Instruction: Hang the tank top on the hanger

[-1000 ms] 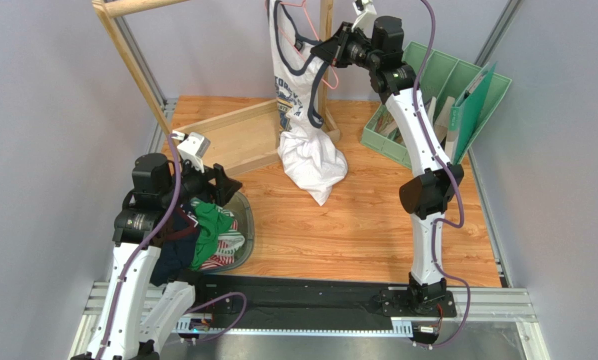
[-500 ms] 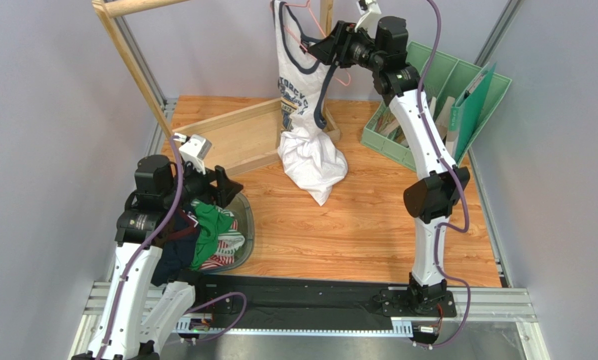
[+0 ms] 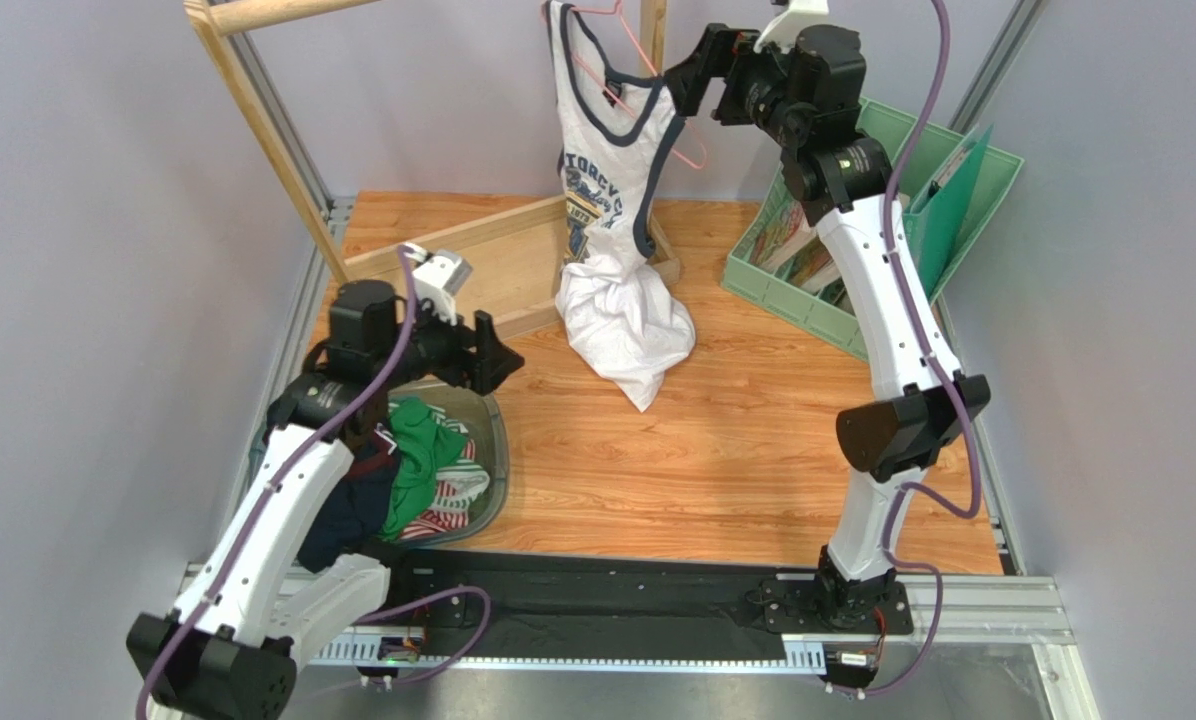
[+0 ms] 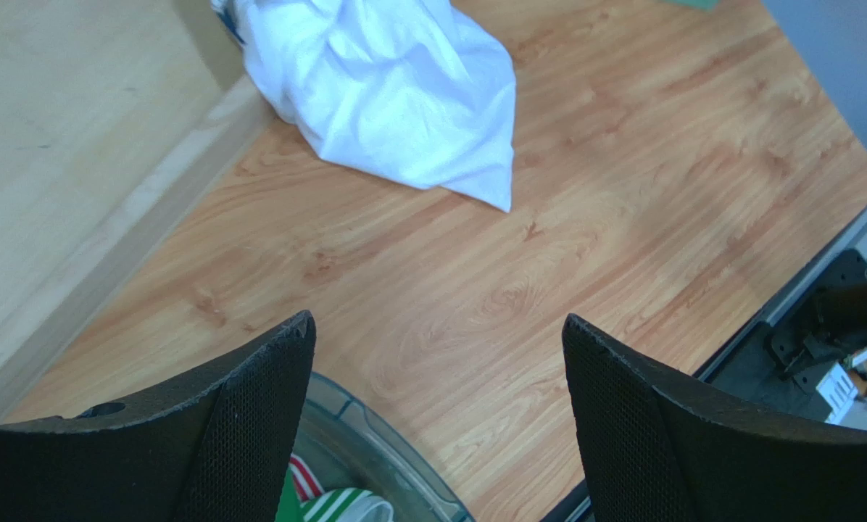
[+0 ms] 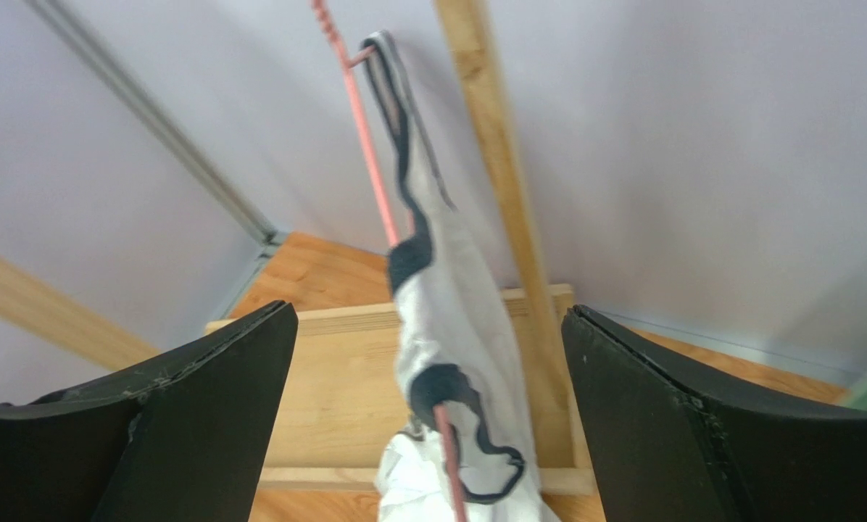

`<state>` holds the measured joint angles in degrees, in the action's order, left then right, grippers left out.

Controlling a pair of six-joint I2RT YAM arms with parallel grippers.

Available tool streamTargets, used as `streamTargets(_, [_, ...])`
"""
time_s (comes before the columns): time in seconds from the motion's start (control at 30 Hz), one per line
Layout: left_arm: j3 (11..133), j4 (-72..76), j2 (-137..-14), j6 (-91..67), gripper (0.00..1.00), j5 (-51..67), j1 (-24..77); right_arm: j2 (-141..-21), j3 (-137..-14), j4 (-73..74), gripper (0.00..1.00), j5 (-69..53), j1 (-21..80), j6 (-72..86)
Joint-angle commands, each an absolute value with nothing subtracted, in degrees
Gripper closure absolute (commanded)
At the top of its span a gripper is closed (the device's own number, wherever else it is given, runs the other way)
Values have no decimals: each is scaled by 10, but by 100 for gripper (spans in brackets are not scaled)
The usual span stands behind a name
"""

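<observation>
Where the arms are bolted at the near edge, the left gripper [image 3: 495, 356] hovers over the far rim of a clear round basket [image 3: 493, 450], its jaws spread wide and holding nothing.

Basket contents: a green garment [image 3: 418, 462], a dark navy garment [image 3: 346, 513], and a white cloth with red stripes [image 3: 451, 504], heaped together.

Wooden tabletop [image 3: 739, 450]: bare boards lie between the left gripper and the crumpled hem of the white sleeveless tank top with navy trim [image 3: 607, 180], well apart from those fingers.

Tank top: it hangs from above with its hem bunched on the tabletop in front of the pale wooden rack frame [image 3: 469, 270]. Its shoulder strap sits on the thin pink wire hanger [image 5: 366, 141], high beside the rack's upright post.

Right gripper [image 3: 702, 75]: raised high, just right of strap and hanger, jaws fully apart and gripping nothing. In the wrist view both garment and wire hang ahead between the fingers, clear of them.

Far right: a green plastic bin [image 3: 770, 293] holding papers and a green folder [image 3: 950, 210].
</observation>
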<state>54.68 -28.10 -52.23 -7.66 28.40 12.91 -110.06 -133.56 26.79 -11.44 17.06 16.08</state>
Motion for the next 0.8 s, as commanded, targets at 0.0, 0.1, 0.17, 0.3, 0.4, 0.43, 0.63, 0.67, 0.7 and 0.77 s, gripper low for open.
streamTargets(0.0, [571, -216, -589, -113, 12, 218, 208, -1024, -1292, 271, 0, 50, 168, 117])
streamTargets(0.1, [577, -181, -665, -156, 12, 179, 259, -970, -1232, 271, 0, 90, 168, 99])
streamTargets(0.17, [584, -168, -702, -198, 12, 145, 293, -938, -1174, 272, 0, 105, 168, 91])
streamTargets(0.3, [624, -153, -825, -261, 12, 96, 344, -844, -1055, 268, 0, 131, 168, 90])
streamTargets(0.4, [665, -143, -914, -298, 12, 95, 364, -774, -951, 265, 0, 130, 167, 99])
streamTargets(0.43, [677, -141, -935, -307, 12, 102, 366, -740, -930, 265, 0, 129, 168, 102])
streamTargets(0.63, [763, -143, -1058, -373, 12, 96, 367, -671, -830, 293, 1, 136, 167, 106])
streamTargets(0.67, [780, -155, -1070, -374, 9, 91, 367, -660, -826, 298, 1, 136, 167, 108])
streamTargets(0.7, [787, -159, -1090, -376, 6, 86, 367, -656, -819, 300, 1, 135, 167, 108])
streamTargets(0.77, [806, -167, -1113, -379, 4, 67, 367, -642, -812, 301, 0, 128, 167, 117])
